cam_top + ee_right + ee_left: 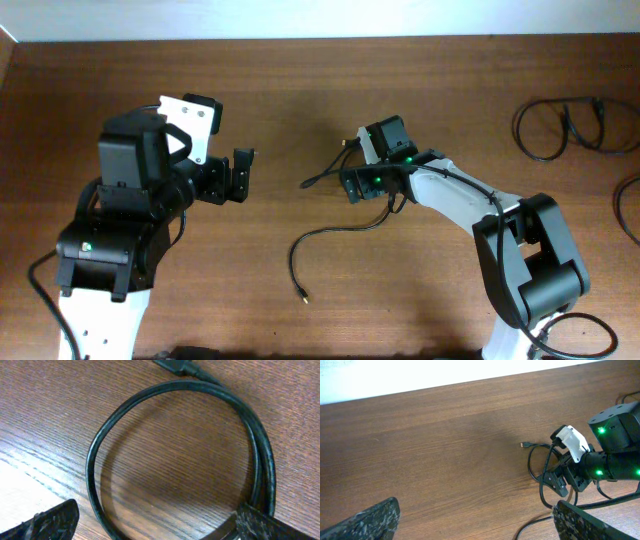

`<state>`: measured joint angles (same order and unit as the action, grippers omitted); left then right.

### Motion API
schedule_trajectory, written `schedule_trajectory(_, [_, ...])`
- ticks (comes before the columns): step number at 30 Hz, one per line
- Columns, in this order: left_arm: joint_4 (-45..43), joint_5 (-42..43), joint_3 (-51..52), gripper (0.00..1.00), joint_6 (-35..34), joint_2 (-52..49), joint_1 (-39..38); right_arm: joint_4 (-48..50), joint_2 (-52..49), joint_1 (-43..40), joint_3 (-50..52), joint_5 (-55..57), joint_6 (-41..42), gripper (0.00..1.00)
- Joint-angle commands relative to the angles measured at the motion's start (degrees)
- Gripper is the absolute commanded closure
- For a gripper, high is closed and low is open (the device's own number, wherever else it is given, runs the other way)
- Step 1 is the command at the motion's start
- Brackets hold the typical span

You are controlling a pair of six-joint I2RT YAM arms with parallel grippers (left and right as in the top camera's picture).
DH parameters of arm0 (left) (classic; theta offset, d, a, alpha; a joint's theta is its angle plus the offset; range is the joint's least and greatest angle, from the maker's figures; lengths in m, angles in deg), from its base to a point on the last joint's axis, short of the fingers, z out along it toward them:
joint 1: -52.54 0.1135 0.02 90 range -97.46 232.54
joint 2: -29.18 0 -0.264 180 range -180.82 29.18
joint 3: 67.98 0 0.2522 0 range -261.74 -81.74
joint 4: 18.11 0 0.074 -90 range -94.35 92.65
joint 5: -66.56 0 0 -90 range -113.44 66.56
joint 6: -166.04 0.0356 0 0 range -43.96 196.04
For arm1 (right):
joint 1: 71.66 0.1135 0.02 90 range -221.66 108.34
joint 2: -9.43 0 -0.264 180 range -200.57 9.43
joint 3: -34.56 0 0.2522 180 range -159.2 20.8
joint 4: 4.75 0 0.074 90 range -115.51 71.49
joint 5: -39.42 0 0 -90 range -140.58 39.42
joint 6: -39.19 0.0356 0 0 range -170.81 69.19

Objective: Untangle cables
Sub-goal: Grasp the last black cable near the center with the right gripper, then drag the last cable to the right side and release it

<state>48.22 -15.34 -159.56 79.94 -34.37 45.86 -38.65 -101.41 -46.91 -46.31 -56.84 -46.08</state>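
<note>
A thin black cable [330,232] lies at the table's middle. One plug end [346,143] points up, and a metallic-tipped end [303,297] lies nearer the front. My right gripper [353,184] is open and low over this cable's loop. In the right wrist view the loop [95,445] curves between the spread fingers [160,527], and the right finger touches the cord. My left gripper [240,176] is open and empty, left of the cable and apart from it. The left wrist view shows its fingers [480,527] wide apart, with the loop [536,467] and the right gripper [580,462] ahead.
A coiled black cable [560,128] lies at the back right. Another black cord [625,208] curves at the right edge. Bare brown wood [270,90] lies between the arms. A white wall borders the table's far edge.
</note>
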Motion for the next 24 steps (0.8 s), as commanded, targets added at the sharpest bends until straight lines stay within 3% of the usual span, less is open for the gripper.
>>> schedule_trajectory(1, [-0.13,-0.26,-0.20,0.01,0.50,0.13,0.09,2.32,-0.22,0.35,2.23,1.22,0.20,0.01])
schedule_trajectory(7, [-0.13,-0.26,-0.20,0.01,0.50,0.13,0.09,10.21,-4.92,-0.55,5.07,8.57,0.22,0.01])
schedule_trajectory(10, [-0.13,-0.26,-0.20,0.01,0.50,0.13,0.09,14.05,-11.47,-7.32,5.07,8.48,0.24,0.01])
schedule_trajectory(20, [-0.13,-0.24,-0.20,0.01,0.50,0.13,0.09,14.99,-12.31,-51.08,4.94,8.46,0.81,0.01])
schedule_trajectory(22, [-0.13,-0.26,-0.20,0.01,0.50,0.13,0.09,13.84,-12.31,-59.43,4.94,8.13,8.41,0.01])
schedule_trajectory(24, [-0.13,-0.26,-0.20,0.01,0.50,0.13,0.09,13.88,-12.31,-66.84,4.81,-5.35,10.23,0.01])
